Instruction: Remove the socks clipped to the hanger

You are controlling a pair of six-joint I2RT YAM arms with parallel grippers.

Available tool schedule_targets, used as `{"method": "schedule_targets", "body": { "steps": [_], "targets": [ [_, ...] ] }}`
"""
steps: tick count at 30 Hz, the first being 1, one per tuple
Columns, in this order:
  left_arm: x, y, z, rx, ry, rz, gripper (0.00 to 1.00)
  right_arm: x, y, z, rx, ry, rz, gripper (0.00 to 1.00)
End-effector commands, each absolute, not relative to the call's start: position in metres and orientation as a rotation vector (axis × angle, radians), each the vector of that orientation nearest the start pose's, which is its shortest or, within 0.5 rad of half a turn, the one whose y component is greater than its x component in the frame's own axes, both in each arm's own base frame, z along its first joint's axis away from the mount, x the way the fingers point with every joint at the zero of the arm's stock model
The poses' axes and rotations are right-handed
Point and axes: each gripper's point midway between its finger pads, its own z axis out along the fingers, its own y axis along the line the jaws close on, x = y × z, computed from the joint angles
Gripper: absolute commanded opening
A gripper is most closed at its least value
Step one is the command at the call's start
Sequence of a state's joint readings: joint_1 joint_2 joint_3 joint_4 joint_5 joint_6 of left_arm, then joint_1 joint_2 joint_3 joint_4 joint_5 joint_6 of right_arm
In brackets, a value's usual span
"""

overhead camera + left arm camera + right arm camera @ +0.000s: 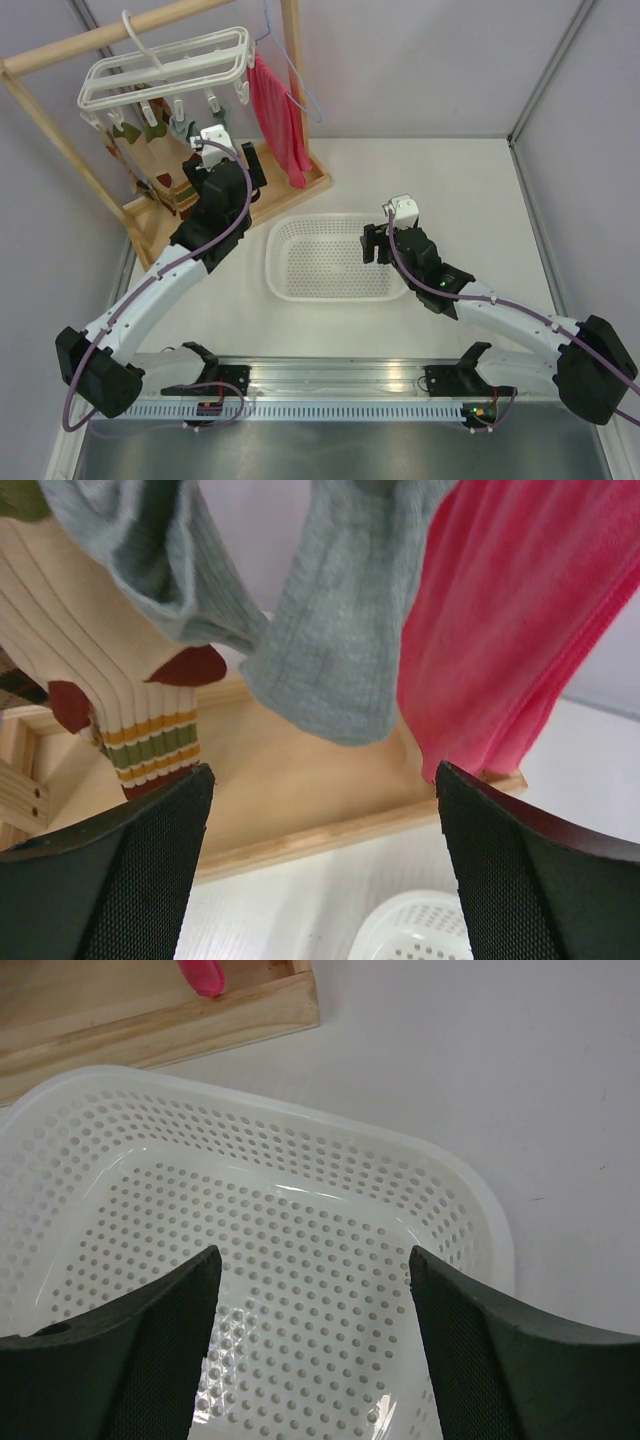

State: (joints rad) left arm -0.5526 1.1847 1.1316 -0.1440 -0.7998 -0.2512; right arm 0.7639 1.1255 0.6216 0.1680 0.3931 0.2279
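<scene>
The white hanger point(170, 68) hangs by its hook from the wooden rod at the back left. Socks dangle from its clips: argyle socks point(150, 165) and grey-green ones point(181, 126). My left gripper point(242, 160) is open and empty just below and to the right of them. In the left wrist view its gripper point(325, 780) sits under a grey sock point(340, 630), apart from it, with an argyle sock point(110, 710) at the left. My right gripper point(375, 243) hovers open and empty over the basket's right side; the right wrist view shows this gripper point(313, 1260) with nothing between its fingers.
A white mesh basket point(330, 258) point(300, 1160) sits mid-table, with nothing in it where it shows. A red cloth point(280, 120) point(520, 610) hangs on a blue wire hanger point(295, 70) right of the socks. The wooden rack base point(300, 185) point(300, 780) lies below them.
</scene>
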Motion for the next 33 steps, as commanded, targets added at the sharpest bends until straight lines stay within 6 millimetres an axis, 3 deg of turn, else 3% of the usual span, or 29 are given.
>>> {"method": "schedule_targets", "body": {
  "steps": [1, 8, 12, 15, 16, 18, 21, 25, 27, 33],
  "targets": [
    [0.375, -0.074, 0.346, -0.364, 1.582, 0.214, 0.94, 0.305, 0.216, 0.175, -0.244, 1.843, 0.331, 0.8],
    [0.396, -0.072, 0.351, -0.348, 1.544, 0.28, 0.95, 0.304, 0.226, 0.177, -0.246, 1.828, 0.399, 0.8],
    [0.406, -0.073, 0.351, -0.345, 1.548, 0.279, 0.9, 0.303, 0.225, 0.176, -0.249, 1.83, 0.399, 0.8],
    [0.411, -0.073, 0.351, -0.344, 1.546, 0.274, 0.78, 0.302, 0.224, 0.175, -0.251, 1.829, 0.395, 0.8],
    [0.412, -0.073, 0.351, -0.341, 1.546, 0.27, 0.64, 0.301, 0.224, 0.175, -0.251, 1.827, 0.395, 0.8],
    [0.415, -0.073, 0.351, -0.338, 1.544, 0.268, 0.51, 0.301, 0.223, 0.174, -0.249, 1.828, 0.397, 0.8],
    [0.417, -0.072, 0.355, -0.32, 1.538, 0.274, 0.42, 0.3, 0.224, 0.174, -0.251, 1.827, 0.402, 0.8],
    [0.416, -0.07, 0.359, -0.303, 1.533, 0.278, 0.09, 0.299, 0.223, 0.175, -0.25, 1.826, 0.406, 0.8],
    [0.412, -0.068, 0.362, -0.281, 1.536, 0.293, 0.03, 0.299, 0.223, 0.176, -0.251, 1.824, 0.405, 0.8],
    [0.384, -0.07, 0.377, -0.234, 1.539, 0.17, 0.02, 0.298, 0.223, 0.179, -0.254, 1.825, 0.409, 0.8]
  ]
}}
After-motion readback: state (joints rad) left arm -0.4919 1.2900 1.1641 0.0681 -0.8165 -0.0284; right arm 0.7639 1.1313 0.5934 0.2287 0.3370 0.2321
